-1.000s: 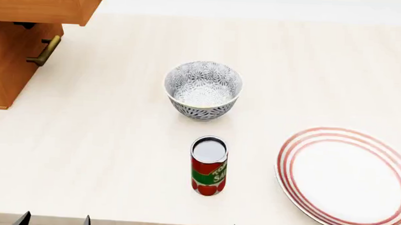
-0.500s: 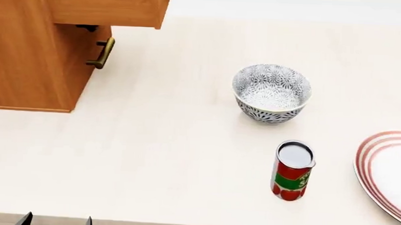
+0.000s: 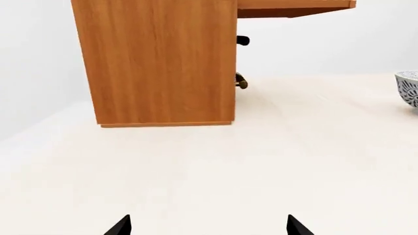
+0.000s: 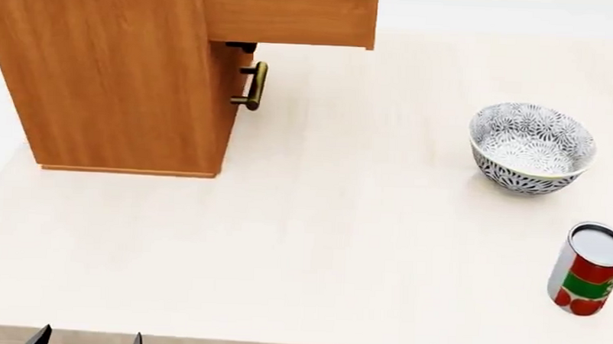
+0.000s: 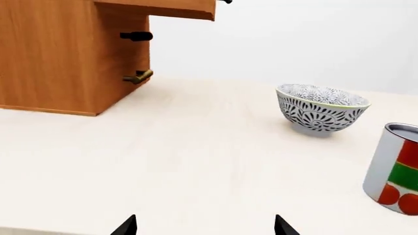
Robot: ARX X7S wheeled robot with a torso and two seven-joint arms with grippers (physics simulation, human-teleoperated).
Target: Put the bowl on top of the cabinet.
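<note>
The bowl (image 4: 533,148) sits upright on the pale table (image 4: 335,242), ahead and to the right of both grippers and well apart from the cabinet (image 4: 116,73). The right gripper (image 5: 203,226) has its fingertips spread apart and empty, its camera showing the bowl's patterned side and a red-and-green can (image 5: 395,176) near it. The left gripper (image 3: 205,226), also spread and empty, sees mostly the cabinet's side and only the bowl's edge.

head looks down, wrists low, perhaps level, sharing cabinet (image 4: 116,73)
</note>
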